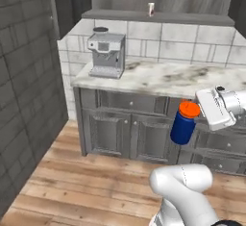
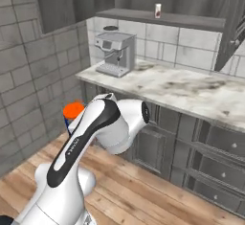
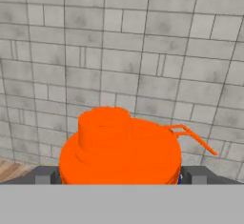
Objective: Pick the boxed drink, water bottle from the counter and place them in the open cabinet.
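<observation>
The water bottle, dark blue with an orange-red cap, hangs in the air in front of the dark base cabinets, below the counter's edge. My gripper is shut on it from the right. In the hand view the orange cap sits between my two fingertips, with my gripper closed around it. The right base view shows the bottle's cap behind my arm. The boxed drink stands upright on the shelf board of the open cabinet.
A grey coffee machine stands at the counter's left end. A grey brick wall closes the left side. Dark drawers and doors run under the slab above a wooden floor.
</observation>
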You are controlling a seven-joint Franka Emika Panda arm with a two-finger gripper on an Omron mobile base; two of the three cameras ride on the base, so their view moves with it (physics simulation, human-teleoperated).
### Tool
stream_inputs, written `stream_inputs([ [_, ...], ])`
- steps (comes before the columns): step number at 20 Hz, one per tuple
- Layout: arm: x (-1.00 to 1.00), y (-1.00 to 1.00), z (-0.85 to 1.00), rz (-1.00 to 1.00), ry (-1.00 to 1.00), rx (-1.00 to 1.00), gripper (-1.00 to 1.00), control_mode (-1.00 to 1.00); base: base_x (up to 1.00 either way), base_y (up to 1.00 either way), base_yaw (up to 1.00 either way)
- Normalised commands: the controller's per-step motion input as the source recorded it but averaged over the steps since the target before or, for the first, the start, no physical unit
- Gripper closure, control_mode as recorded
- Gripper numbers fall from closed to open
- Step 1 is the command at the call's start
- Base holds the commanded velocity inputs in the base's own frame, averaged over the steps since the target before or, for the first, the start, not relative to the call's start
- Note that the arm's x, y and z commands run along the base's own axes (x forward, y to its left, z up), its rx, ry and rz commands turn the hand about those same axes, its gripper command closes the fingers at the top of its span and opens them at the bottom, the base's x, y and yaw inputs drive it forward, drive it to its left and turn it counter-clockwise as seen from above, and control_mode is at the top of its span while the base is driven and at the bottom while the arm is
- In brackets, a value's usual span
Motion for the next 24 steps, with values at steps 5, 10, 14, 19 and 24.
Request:
stream_inputs([
  [5,0.0,0.0,0.0,0.0,0.0,0.0,1.0,1.0,0.47,0.33,-0.57],
  [10,0.0,0.0,0.0,0.0,0.0,0.0,1.0,1.0,0.65,0.37,-0.29],
  [14,0.0,0.0,0.0,0.0,0.0,0.0,1.0,1.0,0.72,0.34,-0.12],
  [19,0.0,0.0,0.0,0.0,0.0,0.0,1.0,1.0,0.73,0.31,-0.14],
  [24,0.0,0.0,0.0,0.0,0.0,0.0,1.0,1.0,0.73,0.29,-0.14],
])
